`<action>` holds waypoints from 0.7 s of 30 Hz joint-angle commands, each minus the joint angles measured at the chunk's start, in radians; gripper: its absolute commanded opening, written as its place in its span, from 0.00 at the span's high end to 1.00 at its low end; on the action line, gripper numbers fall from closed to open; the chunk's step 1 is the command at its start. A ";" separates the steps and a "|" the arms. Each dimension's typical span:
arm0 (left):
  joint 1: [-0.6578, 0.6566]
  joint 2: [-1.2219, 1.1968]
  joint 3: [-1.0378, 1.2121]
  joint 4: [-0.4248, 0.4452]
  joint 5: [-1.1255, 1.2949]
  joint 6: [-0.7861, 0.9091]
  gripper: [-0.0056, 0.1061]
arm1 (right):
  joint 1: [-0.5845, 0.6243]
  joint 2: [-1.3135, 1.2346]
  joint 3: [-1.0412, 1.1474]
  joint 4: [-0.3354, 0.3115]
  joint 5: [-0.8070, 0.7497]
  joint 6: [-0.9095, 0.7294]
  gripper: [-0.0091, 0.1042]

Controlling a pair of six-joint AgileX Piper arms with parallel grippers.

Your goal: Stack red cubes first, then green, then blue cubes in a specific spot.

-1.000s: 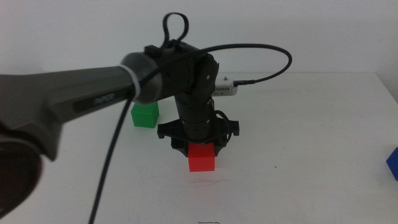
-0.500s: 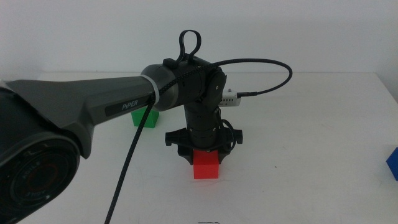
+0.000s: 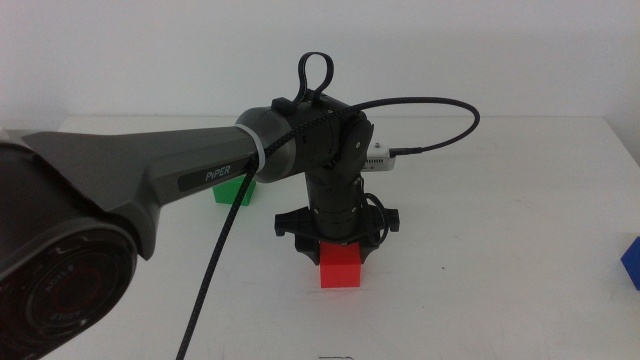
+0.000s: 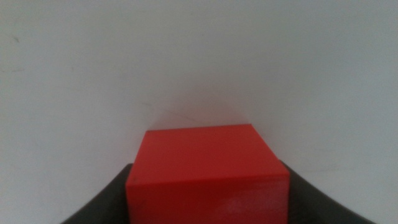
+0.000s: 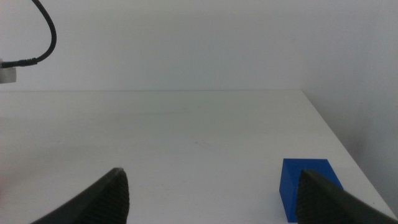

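Note:
My left gripper [image 3: 338,256] points down at the table's middle and is shut on the red cube [image 3: 340,268], which is at or just above the white tabletop. In the left wrist view the red cube [image 4: 208,174] fills the space between the two dark jaws. The green cube [image 3: 226,191] sits behind the left arm, mostly hidden by it. The blue cube [image 3: 632,263] lies at the right edge of the middle view and shows in the right wrist view [image 5: 309,188]. My right gripper [image 5: 211,193] is open and empty, out of the middle view.
The left arm's thick body [image 3: 120,200] crosses the left half of the middle view, with a black cable [image 3: 440,105] looping above it. A small white camera is fixed to the back of the left gripper. The table's right edge [image 5: 339,143] runs near the blue cube.
My left gripper has lowered the red cube and carried it a little to the right. The green and blue cubes have not moved.

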 commanded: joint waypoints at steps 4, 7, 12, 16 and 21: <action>-0.001 -0.041 -0.019 -0.004 -0.012 -0.011 0.22 | -0.006 -0.023 -0.018 -0.008 -0.076 -0.013 0.09; -0.001 -0.049 -0.019 -0.003 -0.006 -0.010 0.11 | -0.006 -0.023 -0.018 -0.008 -0.076 -0.013 0.09; -0.001 -0.077 -0.019 0.005 -0.006 -0.008 0.11 | -0.006 -0.023 -0.018 -0.008 -0.076 -0.013 0.09; -0.001 -0.090 -0.019 0.007 0.014 -0.008 0.11 | -0.006 -0.023 -0.018 -0.008 -0.076 -0.013 0.09; -0.001 -0.099 -0.019 0.017 0.035 -0.008 0.11 | -0.006 -0.023 -0.018 -0.008 -0.076 -0.013 0.09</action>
